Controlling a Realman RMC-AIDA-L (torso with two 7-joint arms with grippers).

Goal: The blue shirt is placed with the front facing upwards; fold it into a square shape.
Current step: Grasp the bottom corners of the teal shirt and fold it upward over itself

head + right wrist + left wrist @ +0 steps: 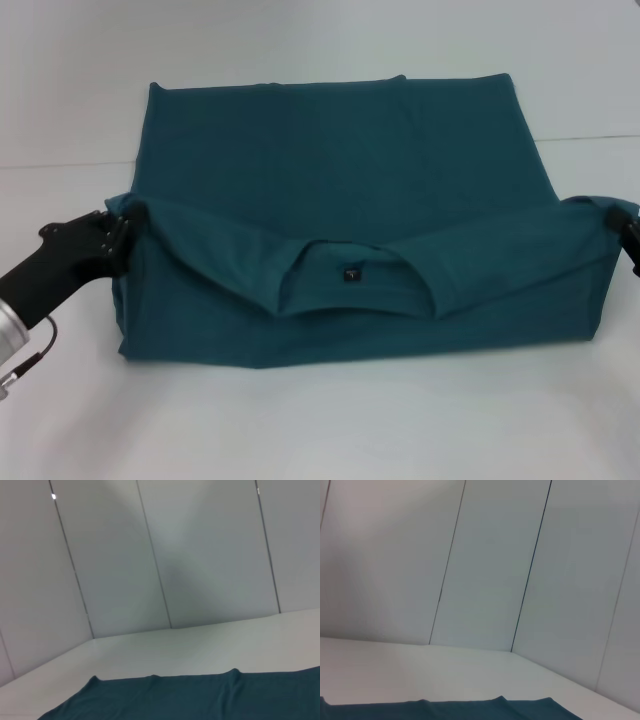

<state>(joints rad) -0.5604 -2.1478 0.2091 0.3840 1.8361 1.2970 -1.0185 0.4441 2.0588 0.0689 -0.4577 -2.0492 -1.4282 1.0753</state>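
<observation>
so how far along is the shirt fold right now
Partly done: the blue shirt lies flat, collar end doubled toward the far hem. In hand: the left gripper and right gripper each pinch a corner of that fold. Left: releasing it and folding the wide rectangle down to a square.

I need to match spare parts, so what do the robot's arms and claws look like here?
The left claw is matte black and blocky with small pale screws, on a black wrist housing, then a silver metal cuff trailing a thin black cable. Only a black sliver of the right claw shows.
</observation>
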